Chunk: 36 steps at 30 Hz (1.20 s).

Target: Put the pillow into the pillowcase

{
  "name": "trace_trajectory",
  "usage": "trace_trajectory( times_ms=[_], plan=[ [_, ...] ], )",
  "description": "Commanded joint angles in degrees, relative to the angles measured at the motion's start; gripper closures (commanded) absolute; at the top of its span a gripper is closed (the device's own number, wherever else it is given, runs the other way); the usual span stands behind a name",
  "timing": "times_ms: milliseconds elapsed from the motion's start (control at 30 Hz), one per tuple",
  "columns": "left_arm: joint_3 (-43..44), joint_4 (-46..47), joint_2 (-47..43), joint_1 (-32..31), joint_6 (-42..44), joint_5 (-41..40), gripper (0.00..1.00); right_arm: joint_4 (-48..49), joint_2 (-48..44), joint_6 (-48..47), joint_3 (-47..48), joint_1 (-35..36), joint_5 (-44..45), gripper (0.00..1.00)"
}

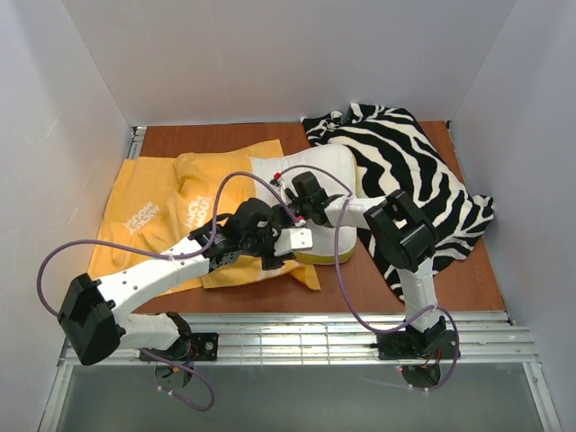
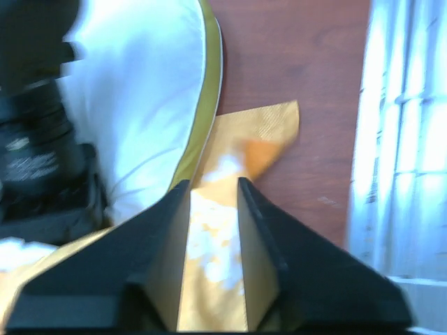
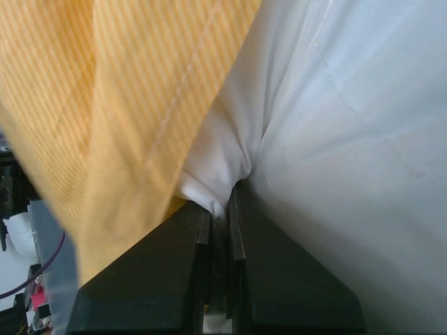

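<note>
The orange-yellow pillowcase [image 1: 153, 207] lies flat on the left of the table. Its right end is bunched over the left part of the white pillow [image 1: 319, 171], whose yellow-green band [image 2: 202, 105] faces the front. My left gripper [image 1: 281, 256] is raised well above the pillowcase's front right corner. In the left wrist view its jaws [image 2: 213, 185] stand a little apart, with pillowcase cloth [image 2: 258, 132] seen through the gap and beyond it. My right gripper [image 1: 292, 189] is shut on a pinch of the pillow's white cover [image 3: 349, 125] just beside the pillowcase hem [image 3: 105, 91].
A black-and-white zebra-striped cloth [image 1: 405, 162] is heaped at the back right, touching the pillow. Bare wooden tabletop [image 1: 450, 279] shows at the front right. A metal rail [image 1: 315, 328] runs along the near edge, and white walls enclose three sides.
</note>
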Motion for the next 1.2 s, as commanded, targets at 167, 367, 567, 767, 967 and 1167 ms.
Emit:
trace_trajectory(
  times_ms=[167,367,567,767,967,1167],
  plan=[
    [13.2,-8.6,-11.1,13.4,-28.6,-1.0,0.47,2.3,-9.3,-2.8,-13.1,1.2,-1.7,0.99],
    [22.4,-8.9,2.3,31.3,-38.4,-2.0,0.40,-13.2,-11.5,-12.9,-8.5,5.6,-1.9,0.89],
    [33.2,-10.9,23.1,37.3,-32.0,0.1,0.35,-33.3,-18.1,-31.1,-1.9,4.6,7.2,0.36],
    [48.0,-17.8,42.1,38.1,-19.3,8.1,0.21,-47.2,-22.6,-44.3,6.1,1.0,11.7,0.12],
    [48.0,-16.8,52.5,38.2,-12.1,5.6,0.15,-49.5,-22.9,-49.0,10.7,-4.5,15.9,0.07],
    [43.8,-15.4,55.7,37.4,-4.4,7.8,0.56,-49.4,-18.5,-53.5,17.8,-9.0,18.0,0.05]
  ],
)
